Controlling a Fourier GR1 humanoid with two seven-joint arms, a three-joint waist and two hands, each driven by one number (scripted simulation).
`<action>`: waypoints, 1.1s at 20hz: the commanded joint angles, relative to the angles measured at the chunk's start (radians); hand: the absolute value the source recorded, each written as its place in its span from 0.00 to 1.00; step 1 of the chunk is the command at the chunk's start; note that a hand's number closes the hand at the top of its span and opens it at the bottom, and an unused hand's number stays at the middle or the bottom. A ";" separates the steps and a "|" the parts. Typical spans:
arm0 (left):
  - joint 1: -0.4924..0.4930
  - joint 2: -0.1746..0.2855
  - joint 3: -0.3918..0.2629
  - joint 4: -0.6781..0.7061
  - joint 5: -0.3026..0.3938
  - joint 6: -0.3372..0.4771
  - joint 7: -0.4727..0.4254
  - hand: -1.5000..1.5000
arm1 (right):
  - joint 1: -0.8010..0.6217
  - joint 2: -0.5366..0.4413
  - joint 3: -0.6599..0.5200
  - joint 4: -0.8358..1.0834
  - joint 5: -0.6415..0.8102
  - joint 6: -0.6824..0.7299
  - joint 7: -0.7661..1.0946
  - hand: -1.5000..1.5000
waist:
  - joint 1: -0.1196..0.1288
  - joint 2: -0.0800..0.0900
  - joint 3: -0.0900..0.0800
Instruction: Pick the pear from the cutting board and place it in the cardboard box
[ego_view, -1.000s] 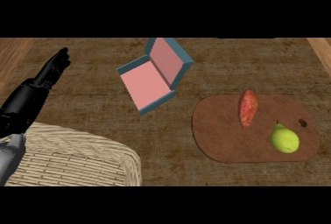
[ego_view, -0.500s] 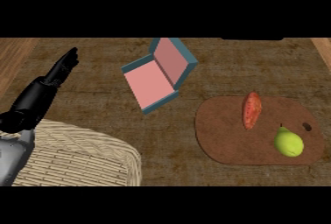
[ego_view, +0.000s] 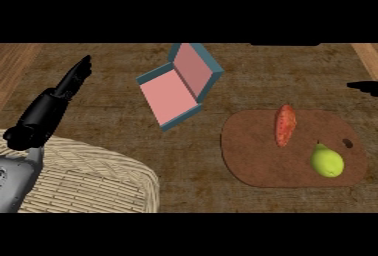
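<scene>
A yellow-green pear (ego_view: 327, 161) lies on the right part of the brown oval cutting board (ego_view: 251, 160), at the right of the head view. The box (ego_view: 177, 90), pink inside with teal outer walls, stands open and tilted at the counter's upper middle. My left hand (ego_view: 70, 85) is at the upper left, fingers straight and pointing away, holding nothing, far from the pear. Only a small black tip of my right hand (ego_view: 363, 86) shows at the right edge, above the board and apart from the pear.
A long red-orange vegetable (ego_view: 285, 125) lies on the board's upper middle, left of the pear. A woven wicker basket (ego_view: 88, 180) fills the lower left corner, beside my left forearm. The counter top is dark brown wood.
My left hand has shifted slightly up and to the right. The tip of my right hand has come into view at the right edge. The pear has not been touched.
</scene>
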 joint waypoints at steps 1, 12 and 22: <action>0.028 -0.091 -0.054 -0.043 -0.004 0.022 0.063 0.50 | -0.041 0.047 0.003 0.039 0.011 0.046 0.087 0.00 | -0.006 0.006 -0.008; 0.114 -0.095 0.000 -0.081 -0.013 -0.018 0.023 0.50 | 0.021 0.182 0.031 -0.072 0.126 -0.049 0.230 0.00 | -0.008 0.005 -0.007; 0.102 -0.107 0.031 -0.070 -0.028 -0.058 0.039 0.50 | 0.044 0.208 0.005 -0.107 0.179 0.020 0.267 0.00 | -0.018 0.002 -0.008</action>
